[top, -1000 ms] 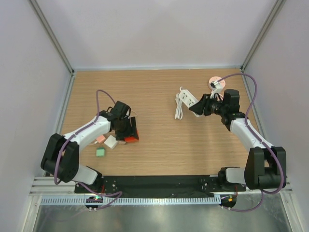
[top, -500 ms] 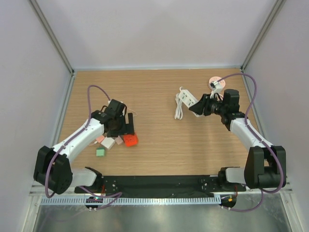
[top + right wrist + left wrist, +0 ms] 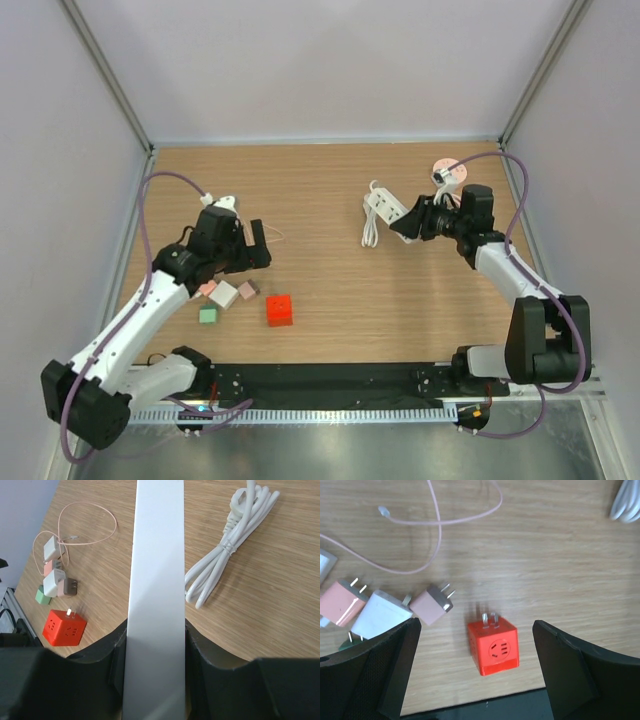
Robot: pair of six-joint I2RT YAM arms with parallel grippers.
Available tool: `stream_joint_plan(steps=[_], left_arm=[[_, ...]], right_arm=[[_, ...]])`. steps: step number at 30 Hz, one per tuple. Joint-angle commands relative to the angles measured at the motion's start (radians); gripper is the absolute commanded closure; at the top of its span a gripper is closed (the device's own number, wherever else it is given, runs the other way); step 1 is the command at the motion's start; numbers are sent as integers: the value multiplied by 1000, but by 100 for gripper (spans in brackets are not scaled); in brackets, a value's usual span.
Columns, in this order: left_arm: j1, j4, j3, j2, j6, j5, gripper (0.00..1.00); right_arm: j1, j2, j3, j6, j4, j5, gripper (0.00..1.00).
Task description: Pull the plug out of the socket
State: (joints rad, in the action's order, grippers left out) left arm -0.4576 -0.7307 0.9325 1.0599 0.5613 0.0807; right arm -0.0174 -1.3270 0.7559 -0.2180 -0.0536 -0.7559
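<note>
Top view: the right hand is clamped on the near end of the white socket strip at right-centre of the surface. The strip's coiled white cord lies just beside it. The left hand hovers at left with its fingers wide and nothing in it. The red cube plug lies loose on the surface, well apart from the strip and near the left hand. A pink plug, a white plug, a taupe plug and a green plug are clustered left of it.

Left wrist view: the fingers are spread far apart. The red cube plug is on the surface between and below them, prongs pointing away, touching neither finger. A thin pink cable loops beyond.

Right wrist view: the strip fills the centre, gripped on both sides. The face in view shows no plug.

Step, as a judgement: the plug is already off the socket and set down, so the pull looks done. Next calls for the right hand to lower the strip, open, and clear the cord.
</note>
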Motion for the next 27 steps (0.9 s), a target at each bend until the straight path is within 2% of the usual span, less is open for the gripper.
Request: stream_joint_plan(steps=[1,4,8,12,19,22,27], left_arm=[[7,86,-21,-87,31,68,0],[14,129,-50,-129,52,51,0],[25,204,-76,-149,92,-76,0],[25,240,-90,-159,130,-171,0],[33,303,-133,-189,245,-245,0],[48,326,-147,-192,317,-277,0],[77,439,-198,-187,411,-412,0]], right_arm=[[5,3,37,0,-84,-31,99],[4,-9,40,-10,-84,-33,99],[34,-46,56,-52,-88,-34,99],[65,-93,100,-176,-81,-13,99],[71,-120,195,-248,-6,131,99],[74,-167,298,-245,30,155,99],[74,-302,512,-319,46,107,99]])
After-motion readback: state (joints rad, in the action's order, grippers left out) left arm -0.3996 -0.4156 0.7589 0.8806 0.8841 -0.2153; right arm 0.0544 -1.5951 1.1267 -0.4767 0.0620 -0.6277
